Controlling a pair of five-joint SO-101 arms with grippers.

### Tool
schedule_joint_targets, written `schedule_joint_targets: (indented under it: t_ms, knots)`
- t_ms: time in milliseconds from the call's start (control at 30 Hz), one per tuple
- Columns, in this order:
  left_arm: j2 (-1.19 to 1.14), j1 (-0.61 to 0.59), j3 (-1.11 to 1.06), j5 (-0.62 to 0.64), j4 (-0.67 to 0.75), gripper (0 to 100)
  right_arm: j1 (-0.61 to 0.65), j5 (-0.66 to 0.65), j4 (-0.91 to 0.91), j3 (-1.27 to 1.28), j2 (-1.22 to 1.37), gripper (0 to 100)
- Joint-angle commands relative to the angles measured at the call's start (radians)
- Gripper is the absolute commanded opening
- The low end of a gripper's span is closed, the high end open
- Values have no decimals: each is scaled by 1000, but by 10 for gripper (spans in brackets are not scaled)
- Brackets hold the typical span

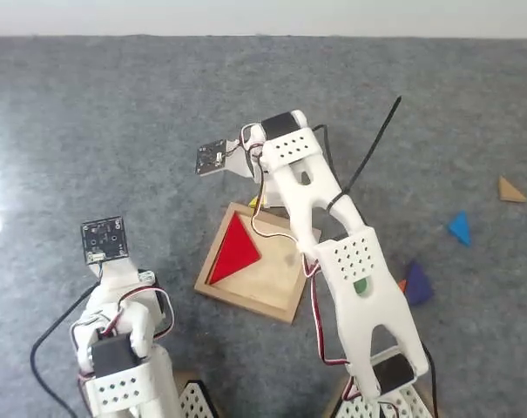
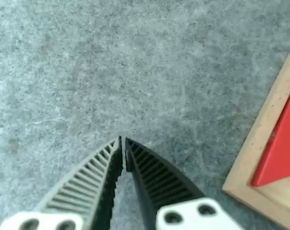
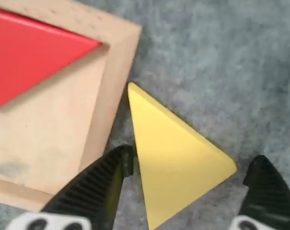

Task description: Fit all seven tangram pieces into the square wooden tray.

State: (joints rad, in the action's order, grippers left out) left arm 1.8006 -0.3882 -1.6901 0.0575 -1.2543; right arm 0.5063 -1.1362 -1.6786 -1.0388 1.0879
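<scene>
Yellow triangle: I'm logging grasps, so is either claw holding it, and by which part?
Nothing is held. The right claw is open astride the yellow triangle, which lies flat beside the tray; the left claw is shut on nothing.

Solid red triangular piece [image 1: 235,248], pale wooden square tray [image 1: 265,279], plain yellow triangular piece [image 3: 173,153], and a mottled grey felt tabletop [image 1: 115,131] under it all.

The pale, matt wooden tray [image 1: 246,301] holds a smooth red piece [image 1: 235,248], on rough grey felt-like cloth [image 1: 89,131].
</scene>
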Motion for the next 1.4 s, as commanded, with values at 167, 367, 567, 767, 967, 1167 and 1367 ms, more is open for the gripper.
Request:
schedule_joint_targets:
  t_ms: [167, 367, 567, 767, 967, 1167, 1367]
  knots:
    - [18, -5, 7, -5, -8, 13, -21, -14, 22, -64, 13, 365]
    - [18, -5, 7, -5, -8, 13, -28, -14, 15, -81, 50, 365]
    - [18, -5, 7, -5, -8, 13, -45, -14, -8, -80, 53, 365]
    - [18, -5, 7, -5, -8, 13, -44, -14, -19, -80, 54, 365]
    - [18, -5, 7, -5, -8, 13, -44, -40, -22, -78, 56, 364]
    - [18, -5, 7, -5, -8, 13, -44, -41, -35, -80, 56, 332]
    - [18, -5, 7, -5, -8, 13, -44, -41, -35, -80, 56, 244]
